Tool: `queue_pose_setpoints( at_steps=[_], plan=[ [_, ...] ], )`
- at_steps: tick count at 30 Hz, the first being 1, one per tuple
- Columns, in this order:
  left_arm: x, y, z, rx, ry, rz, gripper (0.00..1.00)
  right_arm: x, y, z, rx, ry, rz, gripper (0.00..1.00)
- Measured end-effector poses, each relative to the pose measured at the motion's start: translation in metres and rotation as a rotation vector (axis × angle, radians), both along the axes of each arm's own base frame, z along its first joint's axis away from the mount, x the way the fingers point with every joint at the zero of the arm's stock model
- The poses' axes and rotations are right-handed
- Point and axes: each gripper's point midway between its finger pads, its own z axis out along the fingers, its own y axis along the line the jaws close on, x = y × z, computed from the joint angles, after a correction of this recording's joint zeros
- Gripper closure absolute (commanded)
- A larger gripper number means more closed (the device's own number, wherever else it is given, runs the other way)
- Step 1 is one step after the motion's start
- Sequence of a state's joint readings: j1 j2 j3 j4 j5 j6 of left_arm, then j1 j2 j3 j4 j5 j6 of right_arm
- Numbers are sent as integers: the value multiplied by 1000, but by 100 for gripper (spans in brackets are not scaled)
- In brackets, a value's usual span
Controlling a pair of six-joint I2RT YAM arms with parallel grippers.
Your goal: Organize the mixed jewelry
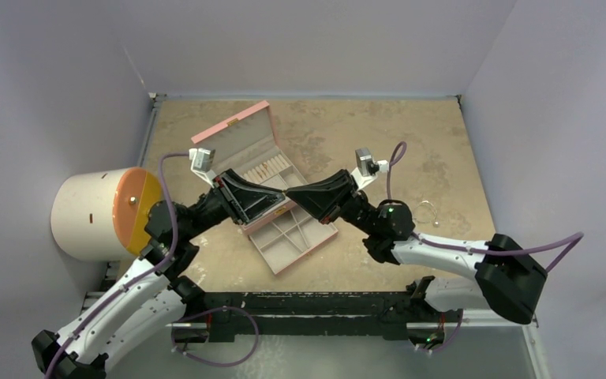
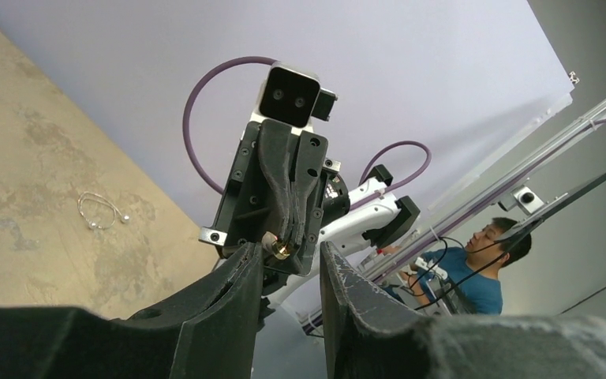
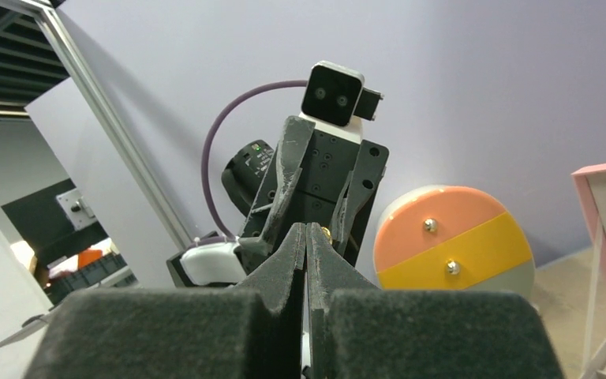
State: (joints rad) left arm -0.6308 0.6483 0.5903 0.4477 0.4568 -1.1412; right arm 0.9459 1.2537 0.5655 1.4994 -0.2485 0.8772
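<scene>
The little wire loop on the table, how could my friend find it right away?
Look at the tan table, on its right side just beyond the right arm's wrist. The thin silvery wire loop lies flat there alone. The pink box sits mid-table; the loop lies well apart from it, touching nothing.

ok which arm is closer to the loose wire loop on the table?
Right. The right arm has its wrist beside the wire loop; the left arm is across the pink box from it. Right gripper pinches a gold piece.

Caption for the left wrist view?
Right gripper, shut on a small gold piece, faces the open left gripper; a thin wire piece lies apart on the table.
</scene>
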Motion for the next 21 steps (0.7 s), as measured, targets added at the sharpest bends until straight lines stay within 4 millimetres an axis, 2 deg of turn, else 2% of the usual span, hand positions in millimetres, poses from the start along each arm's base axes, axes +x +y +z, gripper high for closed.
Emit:
queue_pose_setpoints(
  at_steps=[5,9,21],
  plan=[
    [0,2,3,-11,-5,14,69,-5,-1,5,24,-1,17,100],
    [2,2,-2,-8,5,21,69,-9,-1,8,43,-7,32,100],
    [1,0,1,-55,19,-12,72,-9,2,13,73,-16,44,100]
  ],
)
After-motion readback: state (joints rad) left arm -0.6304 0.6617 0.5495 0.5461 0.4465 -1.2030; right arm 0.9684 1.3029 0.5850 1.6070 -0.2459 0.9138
